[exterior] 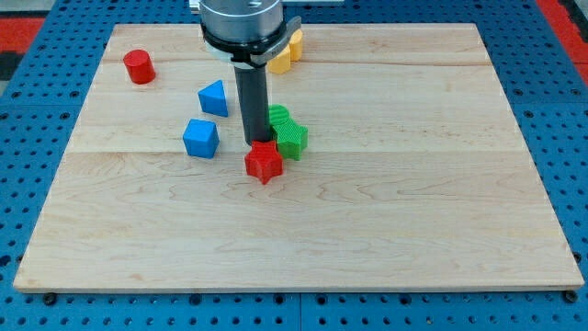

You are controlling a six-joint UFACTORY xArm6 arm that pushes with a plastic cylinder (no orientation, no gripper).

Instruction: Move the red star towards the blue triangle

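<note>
Eight blocks on wooden board, w/ blue pegboard around it. Red star sits roughly mid-board, a bit left of centre. My tip is right at the star's far edge, looks touching but can't be sure from this angle; it's a bare rod, no jaws, so nothing is gripped or held. Blue triangle is farther back & left of the star, apart from it. Blue cube lies left of the star, nearer than the triangle, w/ a gap to both. Green star is just right of the red star, edges about touching; 2nd green block behind it, shape unclear, partly hidden by rod. Red cylinder far left corner area, well apart. Two yellow blocks at far edge, partly hidden by arm mount, shape unclear.
</note>
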